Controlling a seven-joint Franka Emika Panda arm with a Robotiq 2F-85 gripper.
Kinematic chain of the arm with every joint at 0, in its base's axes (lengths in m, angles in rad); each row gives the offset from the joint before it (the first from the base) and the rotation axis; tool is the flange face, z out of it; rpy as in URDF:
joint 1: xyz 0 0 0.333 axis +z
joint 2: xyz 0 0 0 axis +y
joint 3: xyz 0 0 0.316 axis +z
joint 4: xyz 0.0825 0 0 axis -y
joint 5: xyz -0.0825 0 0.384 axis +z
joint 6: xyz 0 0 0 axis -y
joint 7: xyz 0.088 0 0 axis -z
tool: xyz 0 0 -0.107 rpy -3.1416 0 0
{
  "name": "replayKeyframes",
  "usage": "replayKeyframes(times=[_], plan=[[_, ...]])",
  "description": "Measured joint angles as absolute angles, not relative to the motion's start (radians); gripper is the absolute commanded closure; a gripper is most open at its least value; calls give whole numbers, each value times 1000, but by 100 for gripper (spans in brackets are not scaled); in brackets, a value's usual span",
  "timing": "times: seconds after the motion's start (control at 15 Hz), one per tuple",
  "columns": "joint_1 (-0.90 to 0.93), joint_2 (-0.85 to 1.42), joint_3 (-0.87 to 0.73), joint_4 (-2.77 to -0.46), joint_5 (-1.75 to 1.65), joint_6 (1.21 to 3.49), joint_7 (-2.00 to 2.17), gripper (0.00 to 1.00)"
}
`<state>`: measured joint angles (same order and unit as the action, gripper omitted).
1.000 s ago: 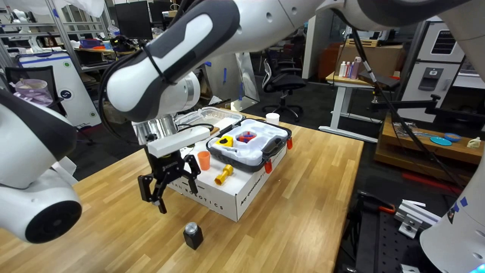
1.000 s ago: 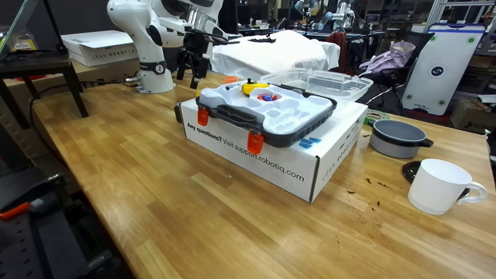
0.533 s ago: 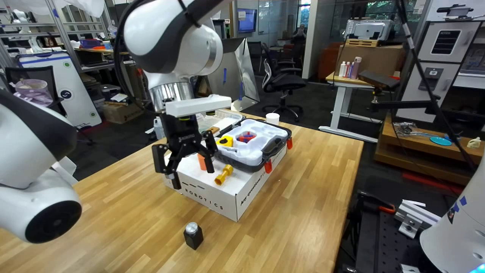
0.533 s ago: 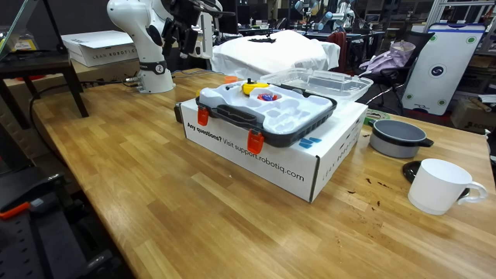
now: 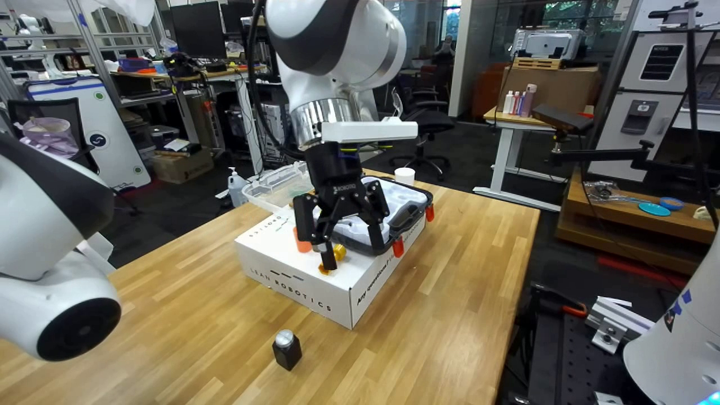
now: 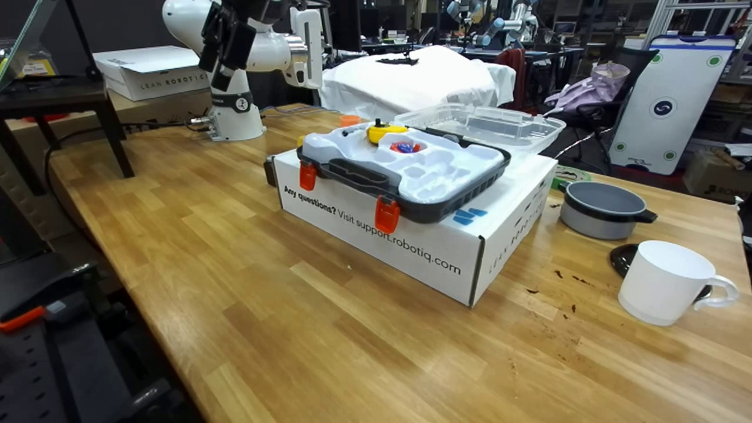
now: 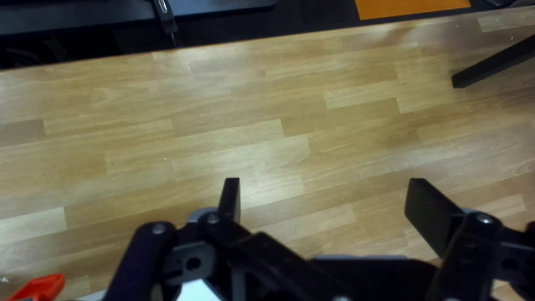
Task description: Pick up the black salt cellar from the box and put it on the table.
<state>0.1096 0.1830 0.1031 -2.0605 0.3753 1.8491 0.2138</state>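
Gripper [image 5: 354, 255]: over the last second it has climbed and shifted rightward in an exterior view, to the middle of the frame.
Fingers [image 7: 430, 213]: spread wide apart, holding nothing, as the wrist view shows.
Salt cellar [image 5: 287, 352]: unmoved, upright in the lower middle of that frame, apart from the white box [image 5: 329, 298].
Table [image 5: 467, 270]: bears the salt cellar, as the task asks, so I judge the placing done and the gripper's climb a withdrawal.
Salt cellars counted: one; a dark shape [image 6: 271, 171] at the white box's left edge in an exterior view is probably the same one.
White boxes: two, the one on the table and a spare box [image 6: 150, 75] at the upper left of an exterior view.
Case [image 6: 426, 211]: one, resting on the white box, two red latches [image 6: 386, 215] in sight.
Cups: two, an orange cup [image 5: 304, 246] on the white box and a white mug [image 6: 658, 288] at the lower right of an exterior view.
Pot [image 6: 593, 226]: one, grey, on that frame's right.
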Motion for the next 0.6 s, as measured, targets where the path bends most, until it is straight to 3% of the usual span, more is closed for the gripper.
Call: replayKeyframes(times=[0.6], plan=[[109, 99, 98, -2149, 393, 1853, 214, 0]])
